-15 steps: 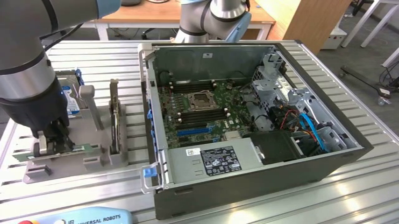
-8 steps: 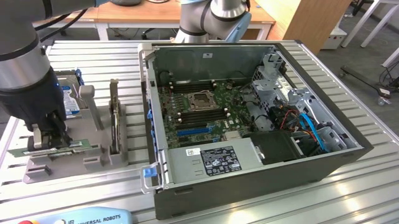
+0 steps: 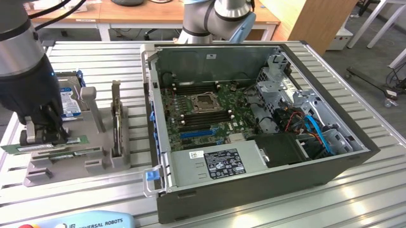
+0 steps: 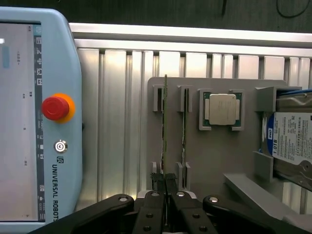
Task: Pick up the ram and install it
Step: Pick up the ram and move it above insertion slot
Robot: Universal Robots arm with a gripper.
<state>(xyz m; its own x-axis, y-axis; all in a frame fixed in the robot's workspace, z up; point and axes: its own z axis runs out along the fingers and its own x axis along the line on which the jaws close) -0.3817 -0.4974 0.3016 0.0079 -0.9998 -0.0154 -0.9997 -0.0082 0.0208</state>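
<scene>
1. Clamps the ram (image 4: 165,126) in the gripper (image 4: 165,184), fingers closed tight on the thin top edge near the middle of the stick.
2. Keeps the ram directly under the fingertips, held on edge in the air above the grey holder (image 4: 214,161), long axis running straight away from the fingers along the holder. It is lifted clear of the slot.
3. Leaves a second stick (image 4: 184,122) just beside and parallel in the neighbouring slot, apart from the fingers.
4. Finds the processor chip (image 4: 220,109) and hard drive (image 4: 292,139) farther across the holder, and the teach pendant (image 4: 48,73) near on the opposite side, off the holder.
5. Puts the open computer case (image 3: 254,190) well apart, toward the exterior view's right, with the memory slots (image 3: 190,88) beside the bare socket. Judged by eye, slots and ram lie roughly parallel.
6. Counts as obstacles between holder and board: an upright dark card (image 3: 116,118) on the holder and the case's near side wall.
</scene>
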